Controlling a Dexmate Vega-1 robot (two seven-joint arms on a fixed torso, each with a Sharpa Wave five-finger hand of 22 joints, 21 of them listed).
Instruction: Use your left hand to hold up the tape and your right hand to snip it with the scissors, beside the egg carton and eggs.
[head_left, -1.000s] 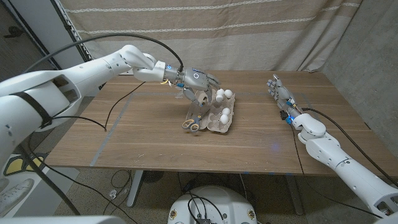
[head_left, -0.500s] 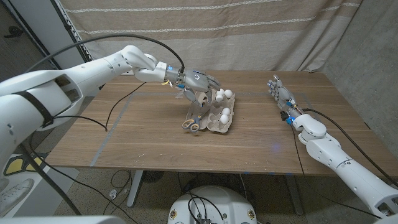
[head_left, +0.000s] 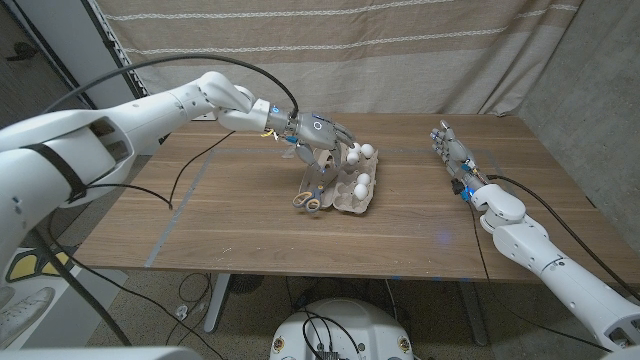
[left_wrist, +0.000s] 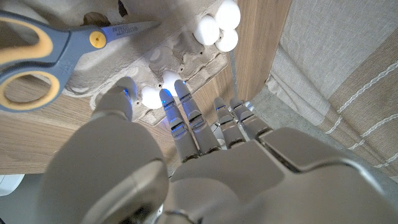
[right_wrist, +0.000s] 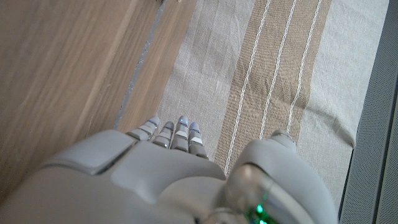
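My left hand (head_left: 320, 128) hovers with spread fingers over the far-left end of the grey egg carton (head_left: 345, 204). The carton's open lid is just under its fingers; I cannot tell whether they touch it. The scissors (head_left: 308, 196), with blue and yellow handles, lie against the carton's left side. White eggs (head_left: 362, 152) sit at the carton's far end, and two more eggs in cups. The left wrist view shows my left hand (left_wrist: 186, 155) holding nothing, above the scissors (left_wrist: 56, 46), carton (left_wrist: 186, 50) and eggs (left_wrist: 217, 25). My right hand (head_left: 448, 148) (right_wrist: 161, 162) waits far right, fingers straight.
The wooden table (head_left: 250, 230) has bare room in front and to the left. A black cable (head_left: 190, 180) trails across its left part. A striped curtain (head_left: 400, 50) hangs behind the far edge, close to my right hand's fingertips.
My left hand has crept very slightly toward the carton. The right hand, scissors and eggs have stayed where they were.
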